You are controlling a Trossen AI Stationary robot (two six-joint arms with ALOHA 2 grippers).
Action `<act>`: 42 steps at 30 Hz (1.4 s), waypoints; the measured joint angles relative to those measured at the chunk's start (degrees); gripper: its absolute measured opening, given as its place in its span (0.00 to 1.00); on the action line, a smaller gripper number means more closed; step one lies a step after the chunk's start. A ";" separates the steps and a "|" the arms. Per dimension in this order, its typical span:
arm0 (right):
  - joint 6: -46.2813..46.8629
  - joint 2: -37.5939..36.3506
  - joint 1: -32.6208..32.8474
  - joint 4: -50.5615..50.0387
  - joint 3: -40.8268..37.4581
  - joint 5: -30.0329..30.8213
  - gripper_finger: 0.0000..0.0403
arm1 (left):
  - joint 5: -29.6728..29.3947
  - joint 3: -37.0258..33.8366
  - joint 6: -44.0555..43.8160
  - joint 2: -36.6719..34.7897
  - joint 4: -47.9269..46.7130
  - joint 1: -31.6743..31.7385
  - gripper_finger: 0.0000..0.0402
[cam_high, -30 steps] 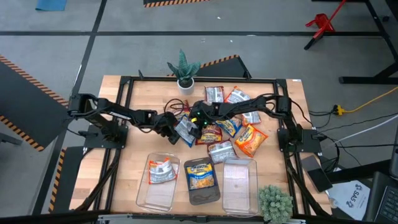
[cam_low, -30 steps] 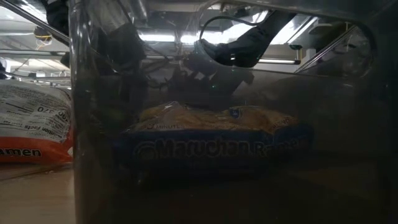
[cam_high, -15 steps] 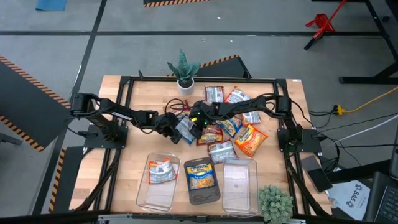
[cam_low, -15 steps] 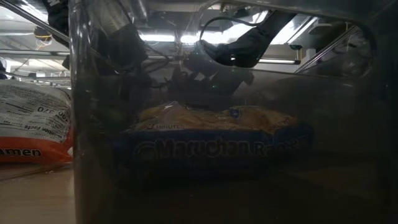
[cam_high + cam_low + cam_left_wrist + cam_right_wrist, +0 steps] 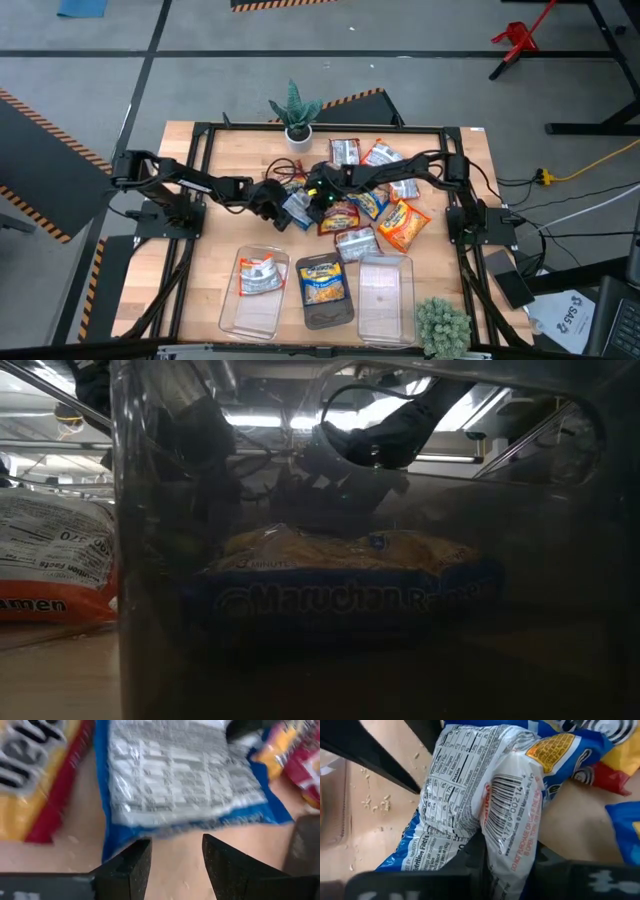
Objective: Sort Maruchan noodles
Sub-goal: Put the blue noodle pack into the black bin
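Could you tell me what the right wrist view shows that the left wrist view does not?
Only the right wrist view shows the right gripper pinching a fold of the blue-edged noodle packet, with its barcode bunched up between the fingers. Only the left wrist view shows the left gripper open over bare wooden table, holding nothing, with a yellow-and-red packet off to one side. Both share the same blue-edged packet lying back side up, its nutrition panel readable.

We see glossy, crinkled plastic on the blue noodle packet (image 5: 470, 805), lying on the matt wooden table (image 5: 215, 230).
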 joint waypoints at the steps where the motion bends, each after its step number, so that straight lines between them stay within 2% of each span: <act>1: 0.03 -0.54 0.00 -0.66 -0.07 0.49 0.12 | 1.44 0.00 -0.20 -0.78 0.09 0.09 0.42; 7: -0.64 -4.29 -0.02 -2.20 -0.23 3.81 0.12 | 6.21 0.06 -0.72 -7.23 -1.41 0.48 0.42; 14: -1.50 -9.16 0.00 -3.98 -0.17 5.41 0.11 | 6.72 0.11 -2.41 -16.18 -2.47 2.95 0.44; 21: -1.66 -15.03 -0.02 -4.92 -0.13 9.80 0.11 | 6.34 0.15 -2.64 -23.74 -3.82 6.57 0.50; 27: -1.59 -19.06 -0.04 -5.37 -0.04 12.62 0.11 | 5.63 0.17 -3.37 -24.72 -3.69 8.13 0.60; 31: -1.01 -19.59 -0.04 -5.36 -0.04 12.99 0.11 | 1.21 0.17 -3.94 -24.17 -1.78 8.07 0.65; 37: 0.73 -19.55 -0.02 -4.33 -0.04 13.50 0.10 | -2.97 0.17 -3.98 -24.25 1.13 8.07 0.66; 42: 1.64 -19.55 -0.09 -2.42 -0.04 14.17 0.10 | -5.08 0.21 -5.50 -24.27 7.85 8.07 0.66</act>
